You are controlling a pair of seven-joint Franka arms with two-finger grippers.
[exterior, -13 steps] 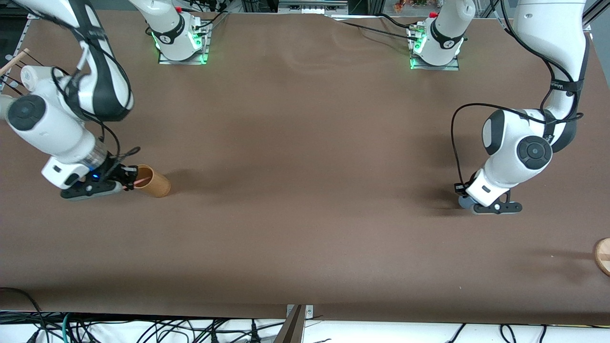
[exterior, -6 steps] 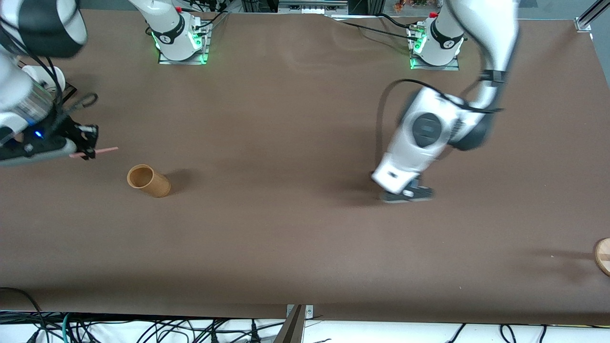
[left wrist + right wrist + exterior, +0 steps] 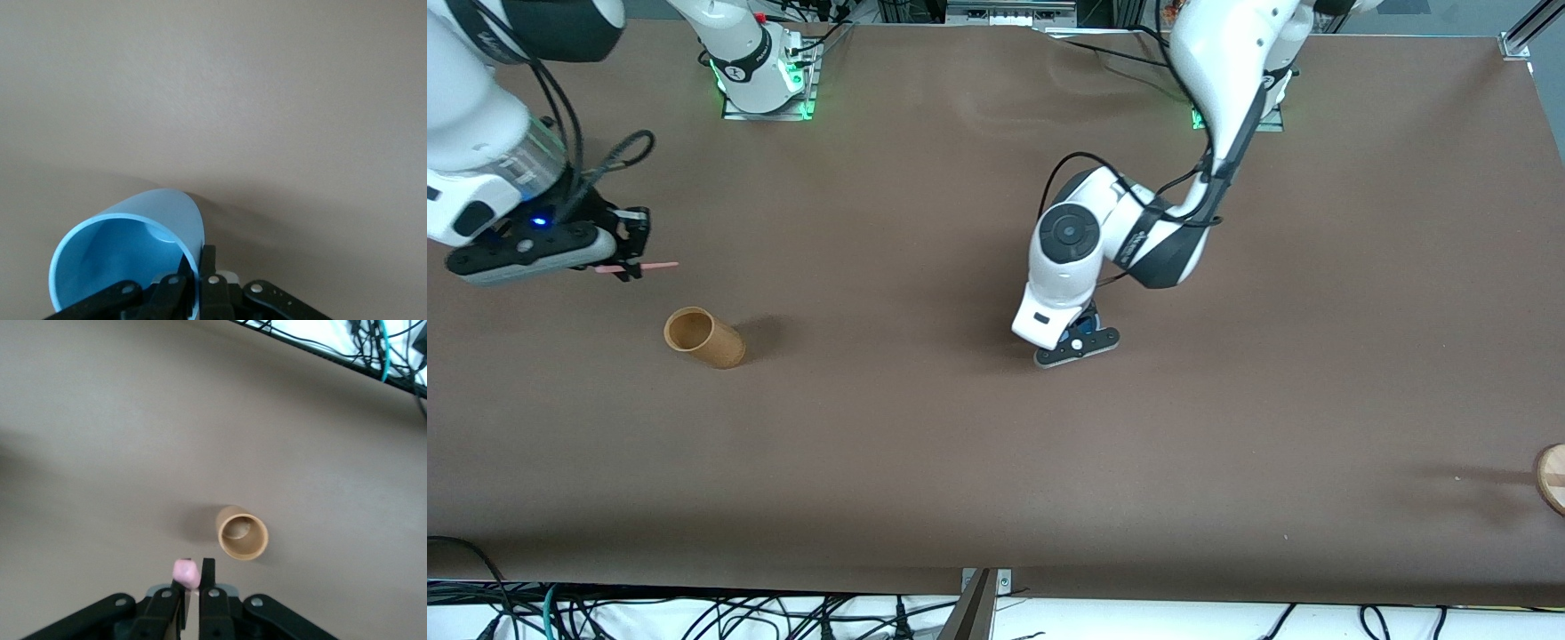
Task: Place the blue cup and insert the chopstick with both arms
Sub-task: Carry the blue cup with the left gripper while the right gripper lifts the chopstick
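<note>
My left gripper (image 3: 1083, 338) hangs low over the middle of the table, shut on the wall of the light-blue cup (image 3: 1086, 327), which the hand mostly hides in the front view. In the left wrist view the blue cup (image 3: 127, 257) is tilted, its open mouth facing the camera, and the gripper (image 3: 197, 262) pinches its rim with one finger inside and one outside. My right gripper (image 3: 633, 258) is in the air at the right arm's end of the table, shut on the pink chopstick (image 3: 660, 265), which sticks out level. The chopstick's end (image 3: 186, 573) shows between the fingers in the right wrist view.
A tan wooden cup (image 3: 703, 337) stands upright on the brown table, under and a little nearer the front camera than my right gripper; it also shows in the right wrist view (image 3: 241, 533), with nothing inside. A round wooden piece (image 3: 1552, 476) lies at the table's edge at the left arm's end.
My right gripper has lifted the pink chopstick out of the tan cup and away from it. My left arm has swung the blue cup from its end of the table to the middle.
</note>
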